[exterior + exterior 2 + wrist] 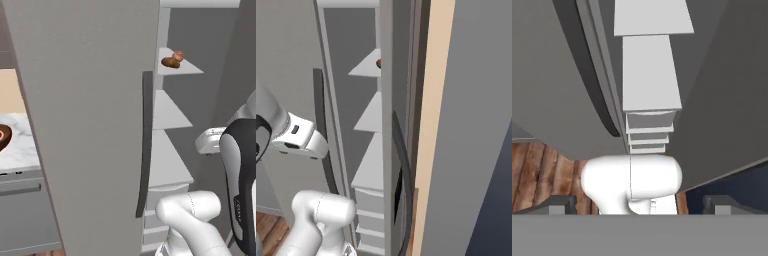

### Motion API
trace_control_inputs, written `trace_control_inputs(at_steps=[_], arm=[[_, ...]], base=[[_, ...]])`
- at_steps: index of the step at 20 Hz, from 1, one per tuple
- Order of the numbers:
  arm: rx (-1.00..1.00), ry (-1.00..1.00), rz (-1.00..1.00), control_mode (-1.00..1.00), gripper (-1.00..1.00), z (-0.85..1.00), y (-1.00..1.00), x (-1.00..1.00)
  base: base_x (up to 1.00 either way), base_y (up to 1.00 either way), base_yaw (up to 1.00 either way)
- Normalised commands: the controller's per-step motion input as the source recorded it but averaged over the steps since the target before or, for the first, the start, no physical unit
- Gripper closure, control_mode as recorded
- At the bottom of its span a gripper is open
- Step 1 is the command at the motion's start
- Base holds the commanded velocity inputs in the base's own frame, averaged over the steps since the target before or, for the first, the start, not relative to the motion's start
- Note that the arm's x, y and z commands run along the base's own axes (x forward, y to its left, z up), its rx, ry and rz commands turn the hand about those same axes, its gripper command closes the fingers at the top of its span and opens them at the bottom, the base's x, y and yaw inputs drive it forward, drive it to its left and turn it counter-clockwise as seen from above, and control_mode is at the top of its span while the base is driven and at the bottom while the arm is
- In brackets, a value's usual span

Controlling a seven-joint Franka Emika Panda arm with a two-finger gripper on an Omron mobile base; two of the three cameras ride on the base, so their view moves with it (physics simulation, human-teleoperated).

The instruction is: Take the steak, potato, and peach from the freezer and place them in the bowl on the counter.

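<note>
1. Freezer (90, 125): door open, pale shelves bare below.
2. Counter (17, 145), far left; bowl (4, 137) at the view's edge, steak (3, 135) seemingly inside.
3. Claw (639, 207): spread wide, empty, low.
4. Potato (170, 62), peach (178, 55) touching on upper shelf; raise claw, approach level.

The white arm (200, 220) is bending upward from its base, its dark-banded wrist (240, 170) turning downward. The gripper (640, 205) is pointing down, its jaws standing wide apart, holding nothing.
</note>
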Motion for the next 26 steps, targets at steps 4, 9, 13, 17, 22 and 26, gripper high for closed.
trace_control_inputs(at_steps=[4,9,13,17,22,26], arm=[[0.00,0.00,0.00,1.00,-1.00,0.00,0.00,0.00],[0.00,0.00,0.00,1.00,-1.00,0.00,0.00,0.00],[0.00,0.00,0.00,1.00,-1.00,0.00,0.00,0.00],[0.00,0.00,0.00,1.00,-1.00,0.00,0.00,0.00],[0.00,0.00,0.00,1.00,-1.00,0.00,0.00,0.00],[0.00,0.00,0.00,1.00,-1.00,0.00,0.00,0.00]], base=[[0.88,-0.02,0.00],[0.73,0.00,0.00],[0.42,-0.26,0.00],[0.30,-0.36,0.00],[0.13,-0.15,0.00],[0.00,0.00,0.00]])
